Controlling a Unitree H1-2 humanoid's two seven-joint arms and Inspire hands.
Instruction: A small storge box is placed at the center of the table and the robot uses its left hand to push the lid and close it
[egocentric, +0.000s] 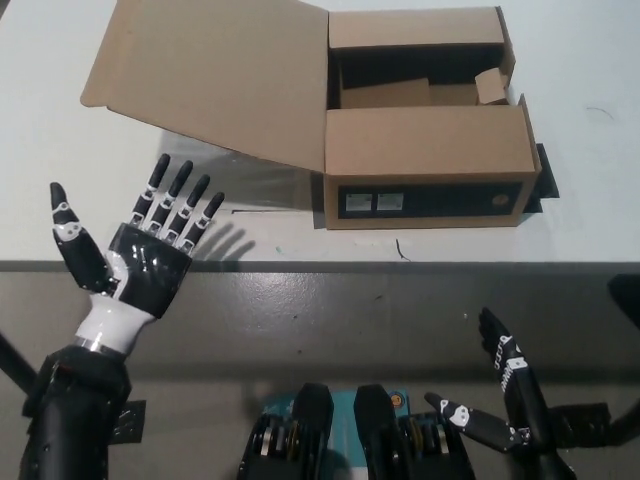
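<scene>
A brown cardboard storage box (428, 168) stands in the middle of the white table (60, 170). Its big lid (210, 75) hangs wide to the left, raised off the tabletop, and the dark inside shows between two folded flaps. My left hand (140, 262) is open, palm up, at the table's front edge, below and left of the lid; its fingertips (185, 185) reach over the tabletop, clear of the cardboard. My right hand (500, 400) rests open low at the bottom right, below the table.
The table's front edge (400, 264) runs across the picture at mid height, with grey floor below it. A dark flat piece (541, 172) pokes out from under the box's right side. White tabletop spreads left of the lid and right of the box.
</scene>
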